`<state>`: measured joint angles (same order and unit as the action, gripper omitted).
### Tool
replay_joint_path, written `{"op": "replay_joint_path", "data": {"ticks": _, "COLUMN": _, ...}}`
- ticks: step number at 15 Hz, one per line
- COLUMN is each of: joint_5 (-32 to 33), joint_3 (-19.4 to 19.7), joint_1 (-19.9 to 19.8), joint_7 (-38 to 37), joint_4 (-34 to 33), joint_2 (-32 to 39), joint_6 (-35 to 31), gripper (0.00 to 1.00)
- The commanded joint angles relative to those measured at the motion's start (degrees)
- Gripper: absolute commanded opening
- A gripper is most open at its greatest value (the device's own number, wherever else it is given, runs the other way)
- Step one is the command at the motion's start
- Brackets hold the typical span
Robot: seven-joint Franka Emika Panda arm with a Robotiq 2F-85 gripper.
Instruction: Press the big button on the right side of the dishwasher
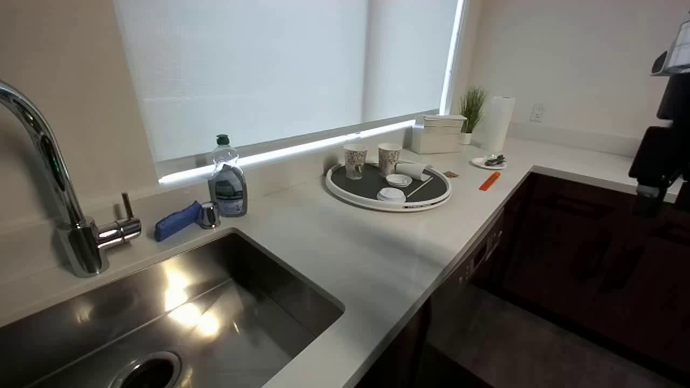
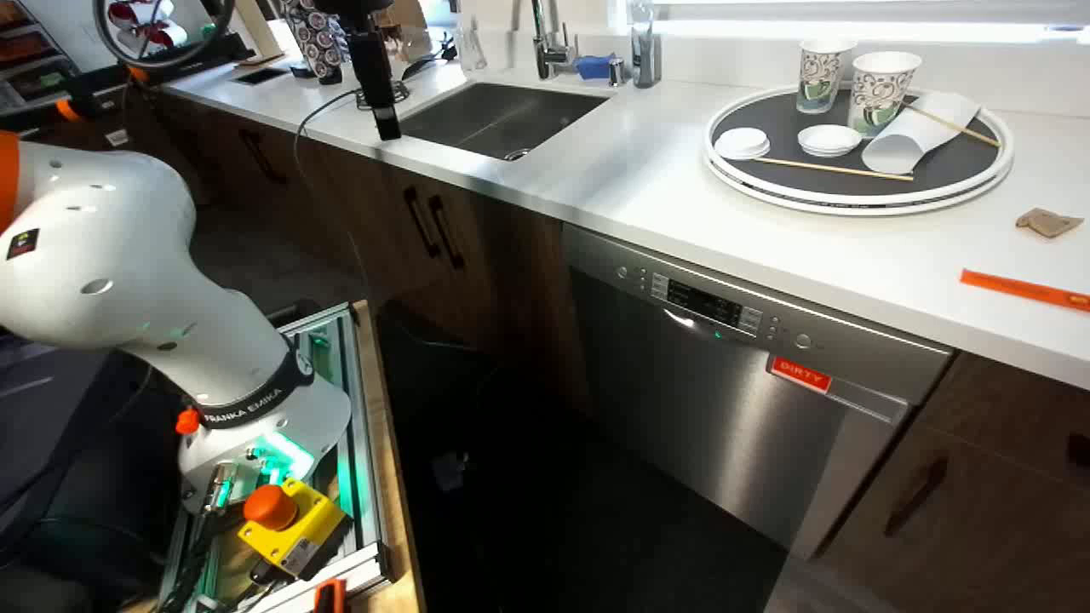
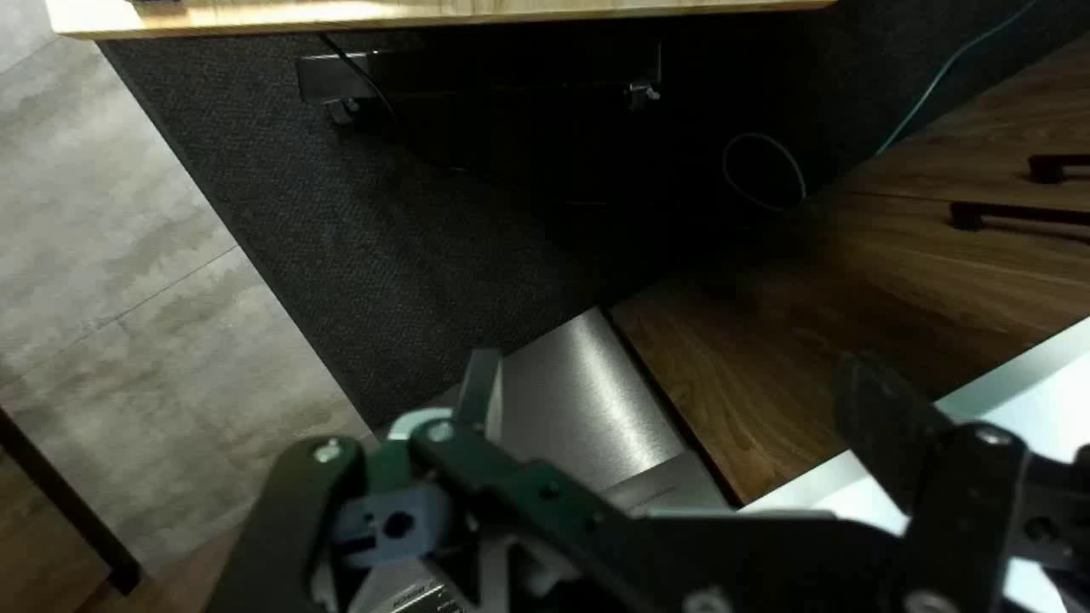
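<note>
The dishwasher (image 2: 681,409) has a brushed steel front below the counter. A round button (image 2: 803,340) sits at the right end of its control panel, above a red "DIRTY" label (image 2: 800,375). My gripper (image 2: 387,123) hangs in the air near the sink, left of the dishwasher and apart from it. In an exterior view the gripper (image 1: 666,195) is partly cut off at the right edge. In the wrist view the gripper (image 3: 681,400) has its fingers wide apart with nothing between them. The dishwasher front (image 3: 588,400) shows beyond them; the button is not visible there.
The white counter (image 2: 596,162) overhangs the dishwasher. On it stand a round tray (image 2: 860,201) with paper cups and lids, and an orange strip (image 2: 1022,289). A sink (image 2: 502,119) lies left. Wooden cabinets (image 2: 502,281) flank the dishwasher. The robot's base table (image 2: 383,460) stands in front.
</note>
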<state>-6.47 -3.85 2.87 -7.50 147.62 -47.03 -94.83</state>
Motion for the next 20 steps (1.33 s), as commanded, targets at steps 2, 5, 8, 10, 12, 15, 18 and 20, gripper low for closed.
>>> {"op": "replay_joint_path", "data": {"ticks": 2, "joint_5": -0.2, "joint_3": -0.3, "joint_1": -0.5, "joint_7": 0.3, "joint_4": -0.1, "joint_2": 0.0, "joint_6": 0.1, "gripper": 1.00}}
{"op": "replay_joint_path", "data": {"ticks": 5, "joint_5": -0.2, "joint_3": -0.3, "joint_1": -0.5, "joint_7": 0.3, "joint_4": -0.1, "joint_2": 0.0, "joint_6": 0.1, "gripper": 1.00}}
{"op": "replay_joint_path", "data": {"ticks": 8, "joint_5": -0.2, "joint_3": -0.3, "joint_1": -0.5, "joint_7": 0.3, "joint_4": -0.1, "joint_2": 0.0, "joint_6": 0.1, "gripper": 1.00}}
{"op": "replay_joint_path", "data": {"ticks": 10, "joint_5": 3.6, "joint_3": 0.6, "joint_1": -4.9, "joint_7": -2.8, "joint_4": 2.3, "joint_2": -0.9, "joint_6": -2.0, "gripper": 1.00}}
{"op": "replay_joint_path", "data": {"ticks": 12, "joint_5": 7.0, "joint_3": 2.4, "joint_1": -8.6, "joint_7": -4.4, "joint_4": 3.6, "joint_2": -1.0, "joint_6": -4.1, "gripper": 1.00}}
{"op": "replay_joint_path", "data": {"ticks": 15, "joint_5": 11.4, "joint_3": 4.7, "joint_1": -13.9, "joint_7": -6.0, "joint_4": 5.2, "joint_2": 0.9, "joint_6": -10.0, "gripper": 1.00}}
{"op": "replay_joint_path", "data": {"ticks": 18, "joint_5": 14.2, "joint_3": 8.3, "joint_1": -16.7, "joint_7": -2.5, "joint_4": 7.1, "joint_2": 2.9, "joint_6": -18.3, "gripper": 1.00}}
{"op": "replay_joint_path", "data": {"ticks": 20, "joint_5": 16.8, "joint_3": 10.8, "joint_1": -17.9, "joint_7": 1.3, "joint_4": 8.3, "joint_2": 4.5, "joint_6": -24.5, "gripper": 1.00}}
